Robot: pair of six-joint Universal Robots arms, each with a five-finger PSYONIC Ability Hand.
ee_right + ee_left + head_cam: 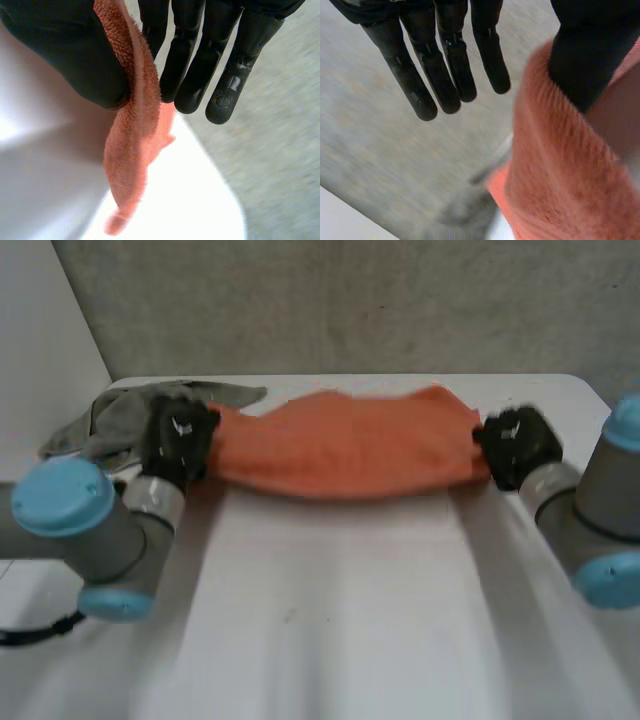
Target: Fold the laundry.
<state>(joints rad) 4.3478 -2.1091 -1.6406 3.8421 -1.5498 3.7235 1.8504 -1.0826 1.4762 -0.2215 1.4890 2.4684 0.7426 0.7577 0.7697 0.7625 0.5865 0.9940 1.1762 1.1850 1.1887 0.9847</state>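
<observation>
Orange towel [345, 445]: stretched between both hands, at the worktop's [330, 620] 12 o'clock side.
Left hand [180, 445]: fingers straight, thumb clamping its 9 o'clock end.
Right hand [515, 445]: fingers and thumb pinching its 3 o'clock end.
Progress: treat as early; the grey garment [120, 420] at 10 o'clock lies crumpled.

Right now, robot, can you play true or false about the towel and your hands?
1. The orange towel stretches between both hands. True.
2. The right hand pinches the towel's end between thumb and fingers. True.
3. The grey cloth lies beside the right hand. False: it is heaped by the left hand.
4. The towel is folded into a neat square. False: it is spread out long, with no fold made.
</observation>
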